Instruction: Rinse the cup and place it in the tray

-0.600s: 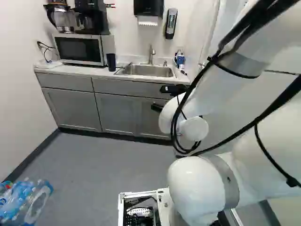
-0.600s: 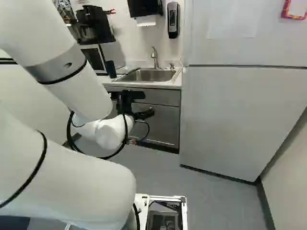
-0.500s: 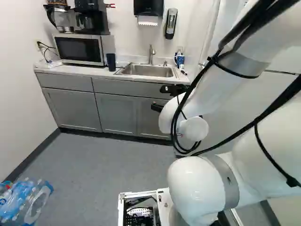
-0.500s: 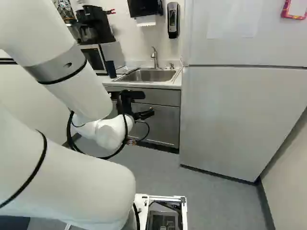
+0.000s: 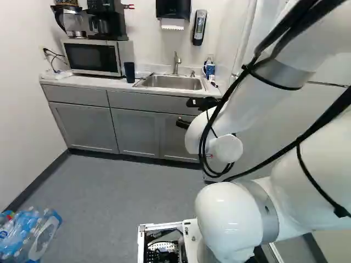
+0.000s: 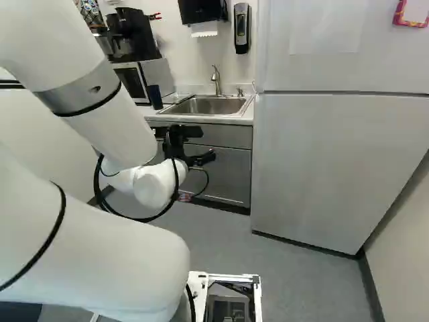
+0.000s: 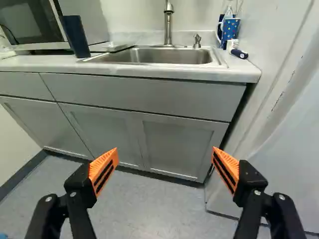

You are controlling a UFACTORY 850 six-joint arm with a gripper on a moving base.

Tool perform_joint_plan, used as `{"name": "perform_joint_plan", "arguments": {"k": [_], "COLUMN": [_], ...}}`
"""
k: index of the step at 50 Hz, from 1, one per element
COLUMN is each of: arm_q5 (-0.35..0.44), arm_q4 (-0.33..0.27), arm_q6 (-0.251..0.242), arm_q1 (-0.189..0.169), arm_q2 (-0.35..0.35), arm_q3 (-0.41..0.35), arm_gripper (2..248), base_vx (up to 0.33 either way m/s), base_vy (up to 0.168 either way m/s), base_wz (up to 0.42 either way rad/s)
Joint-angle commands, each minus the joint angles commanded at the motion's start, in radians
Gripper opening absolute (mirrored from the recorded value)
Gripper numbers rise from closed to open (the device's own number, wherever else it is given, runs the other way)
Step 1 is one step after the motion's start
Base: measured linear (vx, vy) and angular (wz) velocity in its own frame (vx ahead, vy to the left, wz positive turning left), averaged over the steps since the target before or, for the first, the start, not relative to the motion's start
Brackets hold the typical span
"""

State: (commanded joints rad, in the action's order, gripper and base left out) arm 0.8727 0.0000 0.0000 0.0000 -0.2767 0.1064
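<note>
Claw: spread wide, nothing pinched
Dark cup: ahead of the claw, beside the sink
Cup feel: probably light, stiff, slippery wet
Best hold: around its middle

A boxy silver microwave is topped by a black coffee maker; a black paper-towel dispenser is mounted beside a slim grey wall dispenser.

wall: brightly lit
sink: soft glints reflected
arm: whitened by light, gently shaded
floor: diffusely lit
</note>
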Motion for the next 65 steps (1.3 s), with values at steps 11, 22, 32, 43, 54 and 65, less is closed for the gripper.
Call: {"name": "perform_joint_plan", "arguments": {"k": [11, 22, 32, 43, 54, 65], "arm_q5": [0.0, 0.0, 0.0, 0.0, 0.0, 0.0], "arm_q4": [0.0, 0.0, 0.0, 0.0, 0.0, 0.0], "arm_q6": [0.0, 0.0, 0.0, 0.0, 0.0, 0.0], "arm_q1": [-0.003, -0.005, -0.005, -0.005, -0.005, -0.005], "arm_q2": [0.01, 0.022, 0.021, 0.018, 0.017, 0.012], "arm_q3": [0.036, 0.075, 0.099, 0.123, 0.149, 0.17], "arm_gripper": [247, 247, 247, 247, 247, 247], "base_vx": [0.0, 0.0, 0.0, 0.0, 0.0, 0.0], "base_vy": [0.0, 0.0, 0.0, 0.0, 0.0, 0.0], "base_wz": [0.0, 0.0, 0.0, 0.0, 0.0, 0.0]}}
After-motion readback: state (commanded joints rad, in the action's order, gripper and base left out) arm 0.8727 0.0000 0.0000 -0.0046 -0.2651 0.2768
